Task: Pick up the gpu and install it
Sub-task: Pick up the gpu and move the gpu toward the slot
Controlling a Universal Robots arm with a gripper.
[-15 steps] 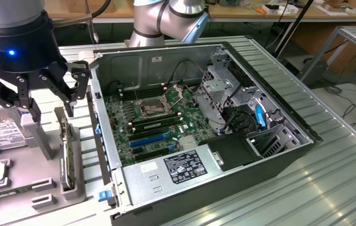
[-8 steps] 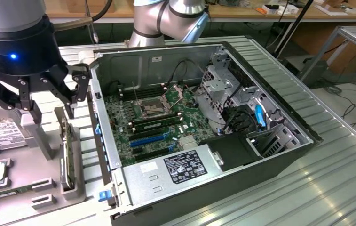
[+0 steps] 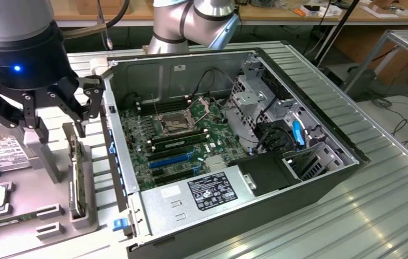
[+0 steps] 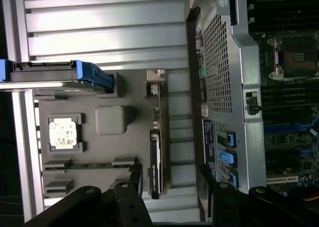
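**Tool over the gpu, nothing gripped yet**

The gpu (image 3: 76, 172) is parked on its long edge in a slot of the gray tray (image 3: 42, 202), just beside the open case (image 3: 189, 70). It's presumably stood up like that so both flat faces can be reached from above. The tool (image 3: 59, 125) is hung right over it, fingers spread wide, nothing pinched. In the wrist view the card is seen between the fingers, closer to one of them. The case is laid on its side so the blue slots (image 3: 169, 160) face up. No card is seated there.

a ribbed metal table (image 3: 376, 178) carries the open computer case (image 3: 276, 216) and, beside it, a grey parts tray (image 3: 46, 205)
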